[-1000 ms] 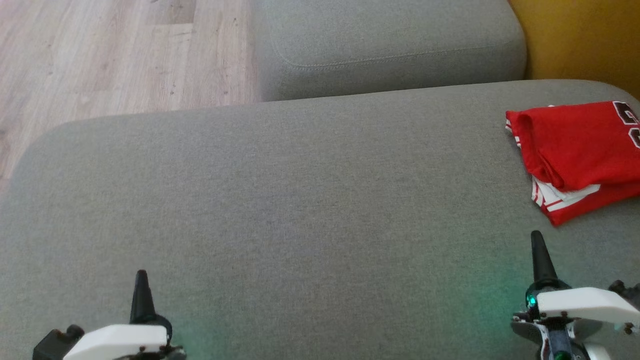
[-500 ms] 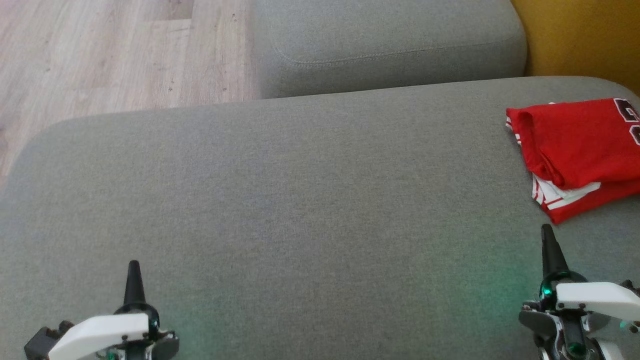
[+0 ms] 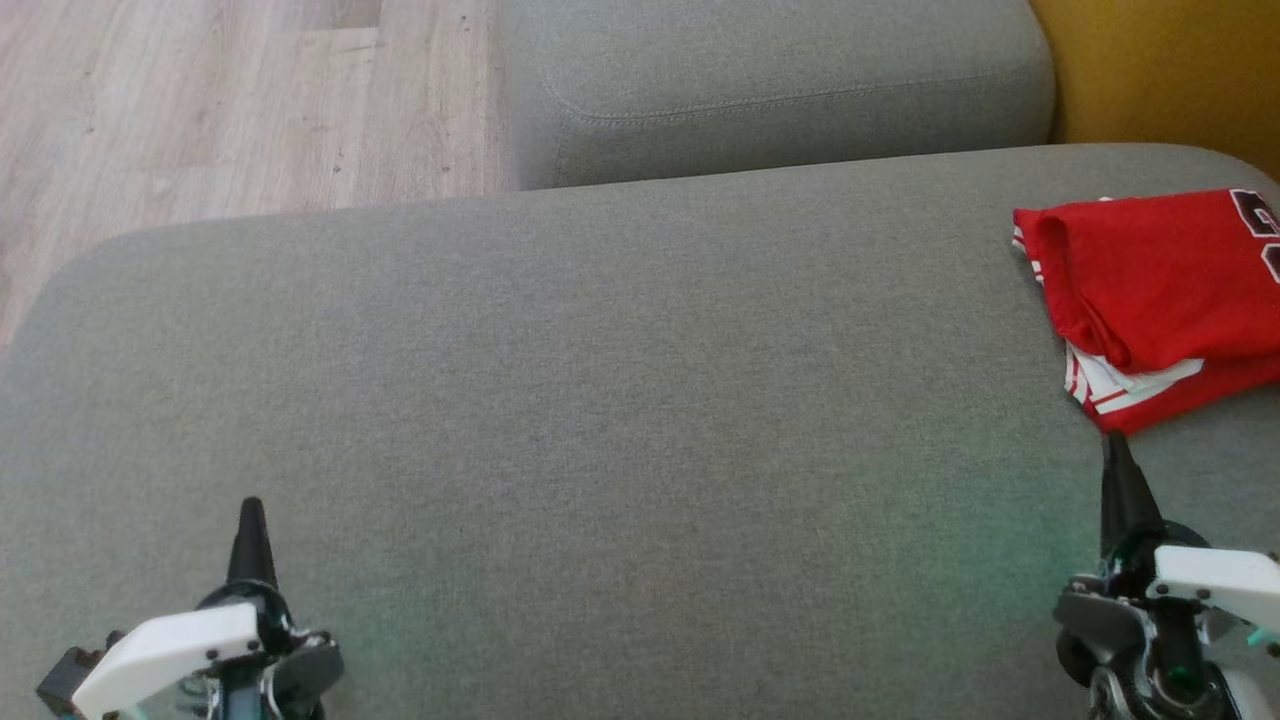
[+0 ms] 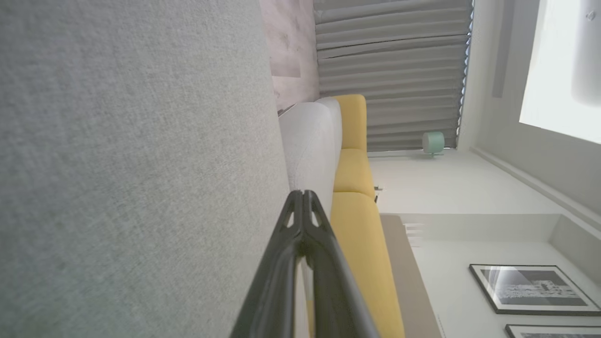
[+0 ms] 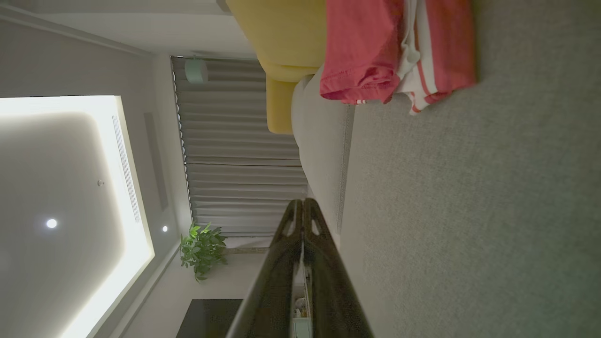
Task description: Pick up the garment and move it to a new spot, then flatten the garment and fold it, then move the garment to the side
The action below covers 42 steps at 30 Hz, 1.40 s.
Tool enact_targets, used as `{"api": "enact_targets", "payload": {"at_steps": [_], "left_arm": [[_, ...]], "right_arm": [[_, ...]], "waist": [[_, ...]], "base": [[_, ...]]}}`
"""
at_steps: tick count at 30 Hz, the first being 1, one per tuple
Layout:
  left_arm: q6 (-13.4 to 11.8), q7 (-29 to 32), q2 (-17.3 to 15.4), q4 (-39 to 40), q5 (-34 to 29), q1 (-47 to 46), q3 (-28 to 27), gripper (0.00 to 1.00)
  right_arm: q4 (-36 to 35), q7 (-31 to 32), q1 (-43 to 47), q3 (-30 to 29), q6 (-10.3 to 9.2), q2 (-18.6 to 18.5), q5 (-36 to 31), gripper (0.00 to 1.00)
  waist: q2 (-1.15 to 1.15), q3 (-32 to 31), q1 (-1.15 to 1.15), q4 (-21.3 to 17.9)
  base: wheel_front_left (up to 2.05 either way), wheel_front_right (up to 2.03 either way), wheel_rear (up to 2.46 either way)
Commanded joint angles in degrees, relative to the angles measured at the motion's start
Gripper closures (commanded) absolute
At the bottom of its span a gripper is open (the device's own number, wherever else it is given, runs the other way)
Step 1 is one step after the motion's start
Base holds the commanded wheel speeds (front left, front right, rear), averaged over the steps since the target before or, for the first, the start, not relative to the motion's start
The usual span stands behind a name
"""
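Observation:
The garment (image 3: 1165, 290) is a red jersey with white stripes and dark lettering, folded and lying at the far right of the grey sofa cushion (image 3: 600, 400). It also shows in the right wrist view as the folded garment (image 5: 375, 51) beyond the fingers. My right gripper (image 3: 1113, 450) is shut and empty, its tip just below the garment's near corner. My left gripper (image 3: 250, 508) is shut and empty at the lower left, far from the garment. In the wrist views the left gripper (image 4: 304, 193) and right gripper (image 5: 302, 202) have their fingers pressed together.
A second grey cushion (image 3: 780, 90) lies behind the first one. Wooden floor (image 3: 200, 110) runs along the far left, and a yellow seat (image 3: 1170, 80) stands at the far right.
The head camera has tilted slightly. Both grippers have drifted outward and higher in the picture; the right tip now stands just under the garment's corner. The garment has not moved.

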<state>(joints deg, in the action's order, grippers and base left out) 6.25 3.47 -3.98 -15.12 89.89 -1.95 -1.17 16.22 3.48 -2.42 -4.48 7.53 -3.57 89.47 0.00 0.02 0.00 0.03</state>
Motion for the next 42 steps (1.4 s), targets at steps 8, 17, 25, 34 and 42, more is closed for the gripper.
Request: {"api": "enact_targets", "payload": {"at_steps": [8, 17, 25, 34, 42], "left_arm": [[1.24, 1.18, -0.55, 1.19, 4.19, -4.05, -3.06, 1.00], [1.24, 1.37, -0.38, 1.18, 4.00, -4.07, -3.29, 1.00], [1.24, 1.50, -0.26, 1.17, 3.86, -4.08, -3.46, 1.00], [1.24, 1.66, -0.12, 1.15, 3.69, -4.09, -3.66, 1.00], [1.24, 1.81, 0.01, 1.15, 3.54, -4.11, -3.84, 1.00]], "right_arm": [[-2.32, 1.38, -3.58, -0.02, -0.04, -0.78, 4.39, 1.00], [-2.31, 1.55, -3.60, -0.23, -0.04, -0.63, 4.21, 1.00], [-2.30, 1.68, -3.61, -0.38, -0.04, -0.52, 4.08, 1.00], [-2.28, 1.82, -3.63, -0.56, -0.04, -0.39, 3.93, 1.00], [-2.27, 1.95, -3.64, -0.73, -0.04, -0.27, 3.79, 1.00]], "waist": [[0.00, 0.16, 0.00, -0.03], [0.00, 0.16, 0.00, -0.03], [0.00, 0.16, 0.00, -0.03], [0.00, 0.16, 0.00, -0.03], [0.00, 0.16, 0.00, -0.03]], "base": [[0.00, 0.00, 0.00], [0.00, 0.00, 0.00], [0.00, 0.00, 0.00], [0.00, 0.00, 0.00], [0.00, 0.00, 0.00]]}}
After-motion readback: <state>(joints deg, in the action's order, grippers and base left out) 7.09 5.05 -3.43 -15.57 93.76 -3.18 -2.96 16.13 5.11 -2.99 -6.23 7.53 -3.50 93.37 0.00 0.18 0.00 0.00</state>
